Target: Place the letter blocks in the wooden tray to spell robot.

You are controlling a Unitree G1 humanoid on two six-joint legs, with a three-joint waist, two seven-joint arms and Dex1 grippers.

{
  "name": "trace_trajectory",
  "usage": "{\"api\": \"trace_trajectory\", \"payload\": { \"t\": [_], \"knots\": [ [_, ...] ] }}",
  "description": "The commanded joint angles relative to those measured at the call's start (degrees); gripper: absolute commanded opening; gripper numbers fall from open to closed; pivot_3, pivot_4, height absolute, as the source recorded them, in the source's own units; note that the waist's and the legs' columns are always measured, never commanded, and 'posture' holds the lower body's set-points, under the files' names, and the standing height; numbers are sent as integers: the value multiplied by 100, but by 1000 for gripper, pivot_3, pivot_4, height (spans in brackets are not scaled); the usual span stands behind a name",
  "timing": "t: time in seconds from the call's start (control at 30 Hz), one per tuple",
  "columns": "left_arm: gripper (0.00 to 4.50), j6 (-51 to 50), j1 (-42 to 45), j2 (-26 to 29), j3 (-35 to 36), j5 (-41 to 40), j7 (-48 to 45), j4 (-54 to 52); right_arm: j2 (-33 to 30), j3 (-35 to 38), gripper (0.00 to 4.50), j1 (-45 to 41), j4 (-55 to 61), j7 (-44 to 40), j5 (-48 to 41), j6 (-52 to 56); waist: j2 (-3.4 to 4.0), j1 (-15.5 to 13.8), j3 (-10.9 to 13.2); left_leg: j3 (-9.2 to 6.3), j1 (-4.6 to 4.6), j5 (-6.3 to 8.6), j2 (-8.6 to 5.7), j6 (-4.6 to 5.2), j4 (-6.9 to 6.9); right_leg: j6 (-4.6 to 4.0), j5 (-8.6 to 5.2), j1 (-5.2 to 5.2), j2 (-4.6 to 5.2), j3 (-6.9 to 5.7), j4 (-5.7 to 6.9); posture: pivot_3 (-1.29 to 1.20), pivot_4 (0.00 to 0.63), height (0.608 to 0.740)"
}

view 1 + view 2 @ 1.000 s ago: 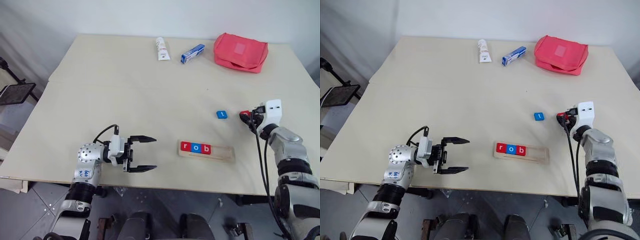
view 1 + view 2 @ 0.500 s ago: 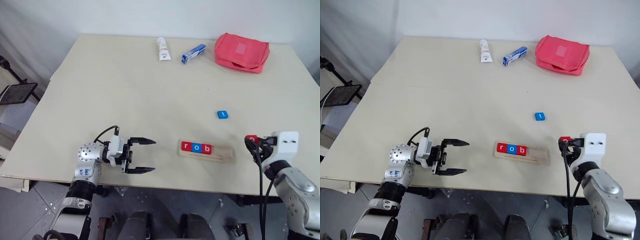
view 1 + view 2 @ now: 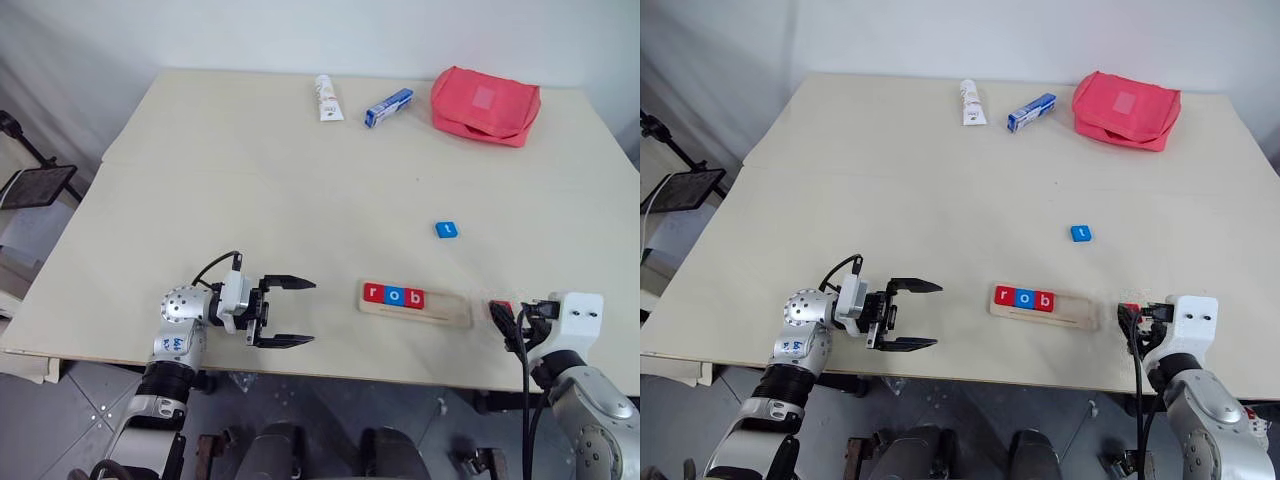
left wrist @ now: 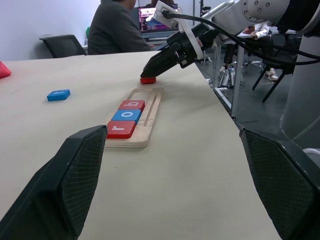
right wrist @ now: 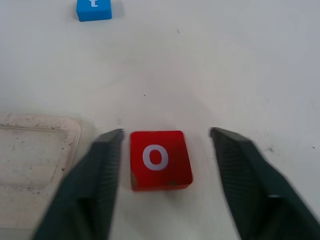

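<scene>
On the desk (image 3: 250, 170), the wooden tray (image 3: 440, 310) lies near the front edge with red "r" (image 3: 373, 293), blue "o" (image 3: 393, 295) and red "b" (image 3: 413, 298) tiles at its left end. The left pincer (image 3: 290, 312) hangs spread beside it. The right pincer (image 5: 162, 165) is spread around the red "o" tile (image 5: 160, 159), which rests on the desk just off the tray's right end. The blue "t" tile (image 3: 446, 229) lies farther back.

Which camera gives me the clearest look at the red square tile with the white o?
The right wrist view: the red o tile lies flat on the table between the open right gripper's fingers, letter readable. The left wrist view shows it edge-on beyond the wooden tray. In the eye views it is a red sliver.
</scene>
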State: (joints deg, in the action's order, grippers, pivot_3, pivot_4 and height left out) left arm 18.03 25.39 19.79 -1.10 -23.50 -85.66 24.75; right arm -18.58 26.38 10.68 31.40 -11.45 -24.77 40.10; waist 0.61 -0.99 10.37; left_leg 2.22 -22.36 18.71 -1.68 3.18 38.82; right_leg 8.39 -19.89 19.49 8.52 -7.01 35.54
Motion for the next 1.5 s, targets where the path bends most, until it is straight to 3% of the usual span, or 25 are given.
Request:
{"api": "trace_trajectory", "payload": {
  "t": [0.03, 0.2, 0.43, 0.7, 1.03, 1.27, 1.37, 1.5],
  "knots": [
    [4500, 3, -64, -21, -3, -102, 33, -191, -60, 143, 4311, 153, 176, -182, -118, -248, 0, -1, 0, 0, 0, 0, 0, 0, 0, 0, 0, 0, 0, 0, 0, 0, 150, 740],
    [4500, 32, -49, -24, 4, -96, 42, -163, -618, 227, 4439, 441, 357, -974, -294, -471, 0, -18, 0, 1, 0, 0, -3, 2, 0, 0, 0, -1, 0, 3, -2, 0, 150, 740],
    [4500, 81, 72, -53, 5, -74, 28, -12, -2784, 420, 4439, 655, -397, -3423, -332, -1111, -3, -36, 1, 6, 1, 0, -3, 7, 3, 0, 0, -9, 0, 2, -11, 0, 150, 740],
    [4500, 113, 122, -45, 13, -73, -37, 43, -4370, -533, 4439, -511, -2714, -5522, 401, -2723, -6, -32, 3, 8, -1, -1, 0, 10, 7, 0, 0, -18, 1, -9, -28, 0, 150, 740],
    [4500, 67, -91, 41, 25, -110, -15, -238, -4571, -2294, 4439, -2565, -4966, -7170, 1341, -4467, -6, -29, 3, 3, -9, -1, 4, 10, 16, 4, 2, -24, 3, -30, -45, 0, 150, 740],
    [4500, -8, -275, 96, 35, -126, 114, -517, -4381, -3077, 4439, -3615, -6385, -7550, 2013, -5445, -6, -31, 3, -1, -12, -1, 7, 10, 20, 4, 2, -25, 3, -37, -47, 0, 150, 740],
    [4500, -17, -317, 123, 47, -127, 159, -568, -4343, -3239, 3905, -3800, -6697, -7662, 2145, -5629, -6, -23, 3, -2, -15, -1, 7, 10, 21, 4, 2, -25, 3, -37, -48, 0, 150, 740],
    [4500, -15, -330, 138, 47, -124, 197, -586, -4279, -3340, 2604, -4036, -7040, -7656, 2240, -5768, -6, -19, 3, -3, -14, -1, 9, 10, 23, 4, 2, -27, 2, -40, -47, 0, 150, 740]
  ]
}}
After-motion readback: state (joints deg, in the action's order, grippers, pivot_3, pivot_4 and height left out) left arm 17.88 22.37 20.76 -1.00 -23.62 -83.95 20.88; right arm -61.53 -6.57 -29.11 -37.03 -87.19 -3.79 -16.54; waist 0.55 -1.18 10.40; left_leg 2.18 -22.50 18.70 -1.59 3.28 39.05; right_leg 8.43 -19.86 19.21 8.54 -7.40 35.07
